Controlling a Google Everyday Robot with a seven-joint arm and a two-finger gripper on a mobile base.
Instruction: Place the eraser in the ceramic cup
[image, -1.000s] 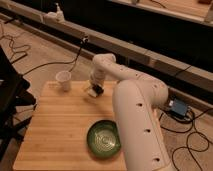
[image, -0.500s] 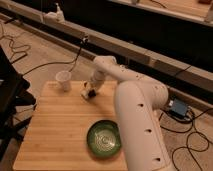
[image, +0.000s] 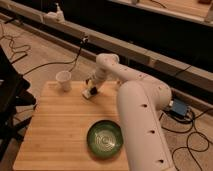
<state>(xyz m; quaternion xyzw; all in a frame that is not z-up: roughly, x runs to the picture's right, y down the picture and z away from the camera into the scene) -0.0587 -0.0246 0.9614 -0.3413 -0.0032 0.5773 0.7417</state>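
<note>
The white ceramic cup (image: 63, 80) stands upright near the far left corner of the wooden table (image: 60, 130). My gripper (image: 90, 92) hangs low over the table's far part, a short way right of the cup and apart from it. It is shut on the eraser (image: 93, 90), a small pale block at its tip. My white arm (image: 140, 115) reaches in from the right and bends down to the gripper.
A green bowl (image: 105, 139) sits on the table's near right part, beside the arm. Cables (image: 55, 62) lie on the floor behind the table. A dark object (image: 12, 100) stands at the table's left edge. A blue box (image: 179, 109) lies on the floor to the right.
My gripper has shut on the eraser and has hardly moved. The cup and the bowl have not moved.
</note>
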